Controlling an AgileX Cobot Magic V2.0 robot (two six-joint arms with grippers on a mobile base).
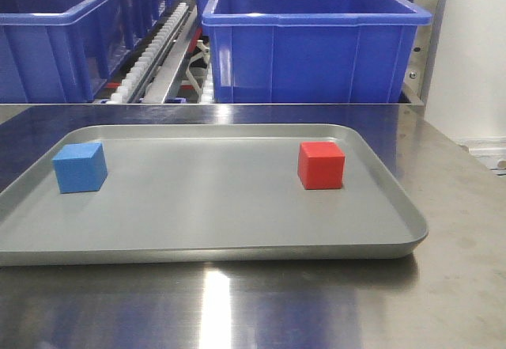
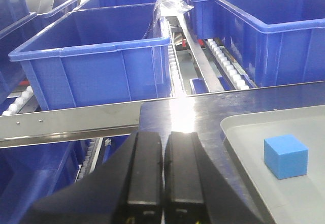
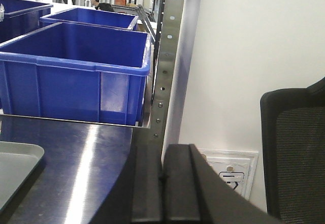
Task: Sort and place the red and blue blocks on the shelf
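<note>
On the grey tray (image 1: 213, 206) atop the steel worktop (image 1: 332, 309), the blue block (image 1: 80, 167) sits at the left end and the red block (image 1: 321, 165) toward the right, well apart, while the left tool (image 2: 163, 138) and right tool (image 3: 163, 153) are each pinched closed, empty.

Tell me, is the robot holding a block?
Nothing. The left fingers and right fingers are shut empty; the blue block and red block sit on the tray.
</note>
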